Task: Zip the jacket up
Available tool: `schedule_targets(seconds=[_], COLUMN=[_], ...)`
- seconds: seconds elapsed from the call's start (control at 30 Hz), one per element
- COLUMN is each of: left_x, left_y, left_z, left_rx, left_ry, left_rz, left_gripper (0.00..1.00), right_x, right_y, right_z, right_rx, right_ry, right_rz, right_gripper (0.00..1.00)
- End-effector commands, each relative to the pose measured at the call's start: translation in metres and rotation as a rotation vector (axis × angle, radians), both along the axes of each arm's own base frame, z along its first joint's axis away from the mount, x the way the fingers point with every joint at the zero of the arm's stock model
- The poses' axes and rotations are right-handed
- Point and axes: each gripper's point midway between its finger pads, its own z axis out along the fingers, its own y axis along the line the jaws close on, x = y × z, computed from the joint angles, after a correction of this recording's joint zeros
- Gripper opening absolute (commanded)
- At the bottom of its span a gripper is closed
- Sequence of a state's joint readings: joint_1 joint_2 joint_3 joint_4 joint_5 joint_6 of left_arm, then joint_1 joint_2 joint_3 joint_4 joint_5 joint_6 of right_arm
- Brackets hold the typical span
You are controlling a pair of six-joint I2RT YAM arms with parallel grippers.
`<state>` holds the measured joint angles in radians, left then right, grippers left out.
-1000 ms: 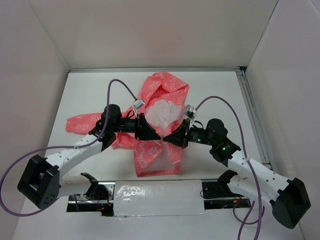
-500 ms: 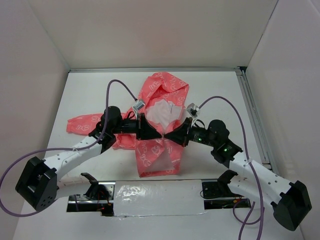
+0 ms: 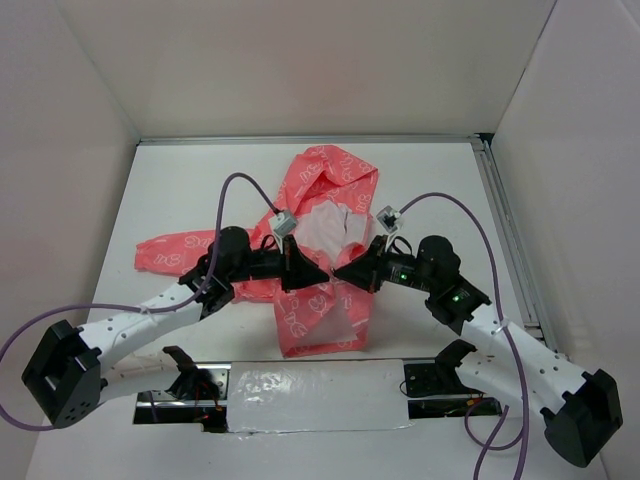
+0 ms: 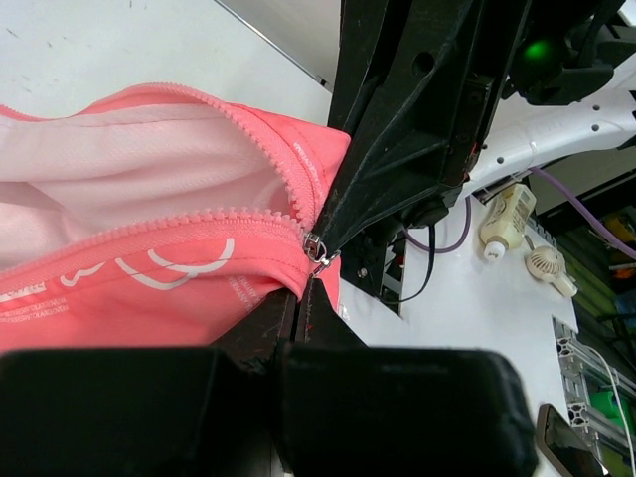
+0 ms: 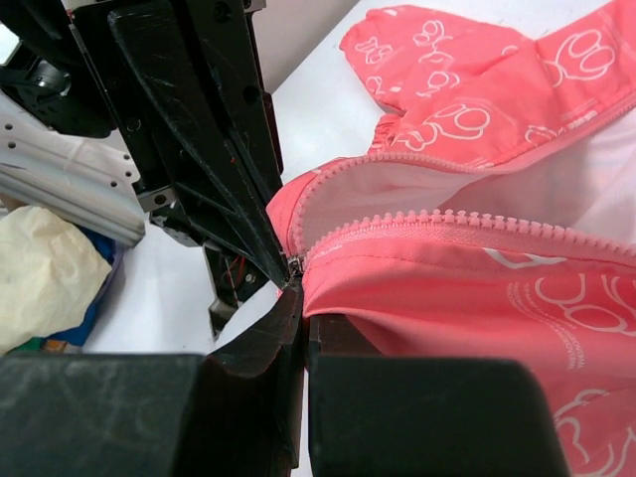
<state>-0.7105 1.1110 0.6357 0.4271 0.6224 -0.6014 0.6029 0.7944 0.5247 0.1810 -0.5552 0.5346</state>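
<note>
Since a second ago my left hand (image 3: 320, 276) has slid in toward the zipper pull (image 4: 315, 248) and closed; its fingers now sit pressed together on the jacket (image 3: 318, 315) edge right at the pull. My right hand (image 3: 341, 272) meets it tip to tip from the other side of the pull, fingers likewise pinched tight on the fabric there. Beyond the pull, toward the hood (image 3: 330, 170), the teeth (image 4: 248, 214) spread apart and show pale lining (image 3: 320, 225). The jacket is lifted in the middle above the white table (image 3: 190, 190), hem on the near side of the pull, one sleeve (image 3: 175, 250) stretched out to its left.
</note>
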Motion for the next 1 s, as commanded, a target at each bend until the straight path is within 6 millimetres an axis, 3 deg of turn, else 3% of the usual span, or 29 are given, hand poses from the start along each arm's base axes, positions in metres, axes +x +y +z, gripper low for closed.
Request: schedule_targets(seconds=[0.0, 0.2, 0.3, 0.43, 0.53, 0.6, 0.67, 0.73, 0.77, 0.97], left_x=[-0.042, -0.033, -0.022, -0.002, 0.003, 0.008, 0.012, 0.013, 0.011, 0.016], left_y=[0.001, 0.003, 0.002, 0.003, 0.002, 0.003, 0.003, 0.003, 0.003, 0.004], left_z=[-0.033, -0.034, -0.025, -0.012, -0.009, -0.010, -0.011, -0.012, -0.010, -0.004], left_rx=[0.088, 0.111, 0.097, 0.065, 0.063, 0.074, 0.075, 0.072, 0.066, 0.045], left_ry=[0.099, 0.096, 0.119, 0.129, 0.152, 0.162, 0.176, 0.190, 0.188, 0.202], left_rz=[-0.146, -0.092, -0.044, 0.023, 0.052, 0.079, 0.101, 0.109, 0.100, 0.130], left_gripper=[0.00, 0.00, 0.00, 0.00, 0.00, 0.00, 0.00, 0.00, 0.00, 0.00], right_x=[0.026, 0.024, 0.025, 0.033, 0.032, 0.029, 0.024, 0.016, 0.010, -0.020], right_y=[-0.011, -0.020, -0.016, -0.013, -0.012, -0.014, -0.017, -0.020, -0.021, -0.011], right_z=[0.088, 0.075, 0.056, 0.016, 0.004, 0.007, 0.016, 0.011, 0.013, -0.003], right_rx=[0.159, 0.126, 0.039, -0.069, -0.087, -0.074, -0.058, -0.080, -0.078, -0.104], right_ry=[-0.216, -0.186, -0.107, 0.007, 0.036, 0.026, -0.006, 0.009, -0.003, 0.059], right_rz=[-0.113, -0.132, -0.113, -0.151, -0.168, -0.181, -0.189, -0.181, -0.164, -0.044], right_gripper=[0.00, 0.00, 0.00, 0.27, 0.42, 0.66, 0.81, 0.86, 0.99, 1.00])
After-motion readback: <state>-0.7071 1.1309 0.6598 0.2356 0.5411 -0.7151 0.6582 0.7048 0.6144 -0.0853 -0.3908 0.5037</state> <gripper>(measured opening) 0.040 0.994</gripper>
